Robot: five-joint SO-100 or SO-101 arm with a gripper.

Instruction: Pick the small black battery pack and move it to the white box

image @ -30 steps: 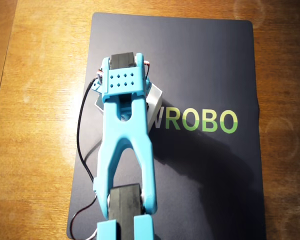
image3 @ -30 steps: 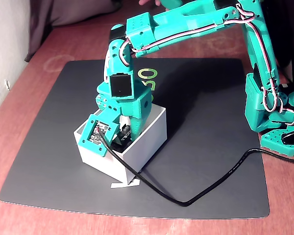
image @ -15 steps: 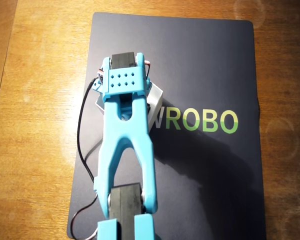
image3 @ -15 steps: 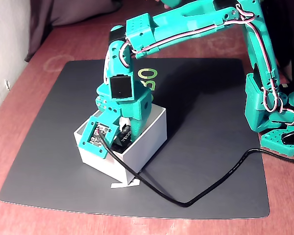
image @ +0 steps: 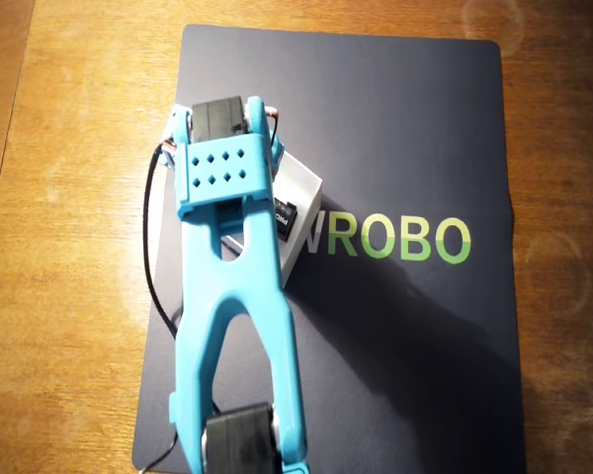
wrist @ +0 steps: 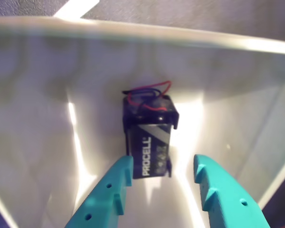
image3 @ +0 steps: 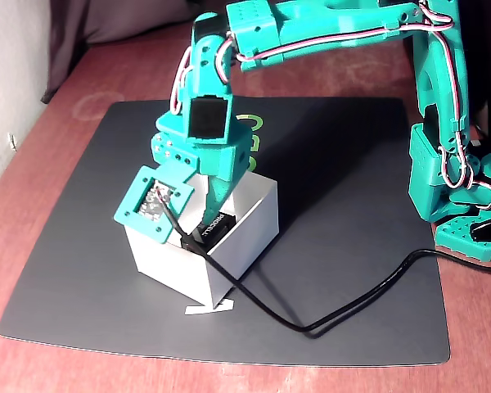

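The small black battery pack (wrist: 149, 142), a Procell 9V cell with a clip and red and black wires, lies inside the white box (wrist: 61, 95). My gripper (wrist: 164, 164) is open, its teal fingers (wrist: 114, 190) on either side of the battery's near end, with a gap on the right side. In the fixed view the gripper (image3: 211, 214) reaches down into the white box (image3: 245, 221), where the battery (image3: 218, 223) shows. In the overhead view the arm covers most of the box (image: 301, 183); one end of the battery (image: 285, 215) shows.
The box stands on a dark mat (image3: 352, 205) lettered "WROBO" (image: 395, 237) on a wooden table (image: 69, 197). A black cable (image3: 352, 303) runs across the mat from the wrist camera. The arm's base (image3: 466, 205) stands at the right. A white tape mark (image3: 209, 308) lies before the box.
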